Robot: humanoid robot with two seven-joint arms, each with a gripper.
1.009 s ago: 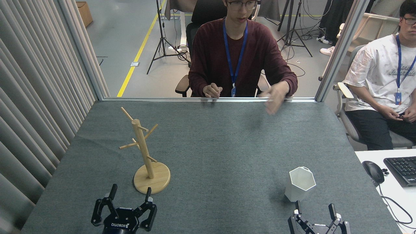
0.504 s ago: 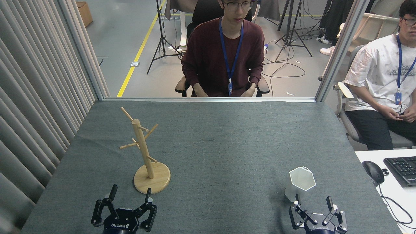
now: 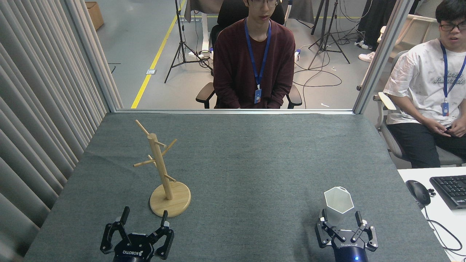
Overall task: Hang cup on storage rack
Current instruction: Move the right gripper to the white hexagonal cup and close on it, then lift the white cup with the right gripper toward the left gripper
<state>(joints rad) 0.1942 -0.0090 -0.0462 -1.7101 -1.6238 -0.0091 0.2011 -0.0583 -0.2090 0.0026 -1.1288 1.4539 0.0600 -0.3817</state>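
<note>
The white faceted cup (image 3: pixel 338 203) stands upright on the grey table at the front right, its hexagonal rim facing up. My right gripper (image 3: pixel 341 216) is open just in front of it, its two fingertips on either side of the cup's lower body; contact cannot be told. The wooden storage rack (image 3: pixel 162 171) stands on its round disc base at the front left, with several angled pegs and nothing hanging on them. My left gripper (image 3: pixel 144 216) is open near the table's front edge, just in front of the rack's base, holding nothing.
The grey felt table (image 3: pixel 247 156) stretches back to a metal rail. A person in a dark red top sits behind it. Another person sits at the right beside a white desk with a mouse (image 3: pixel 418 191) and keyboard (image 3: pixel 451 190). Ribbed curtain panels line the left side.
My right gripper has come down and moved left toward the cup, so its fingers now flank the cup's lower part. The person behind the table drew both hands back off the table's edge.
</note>
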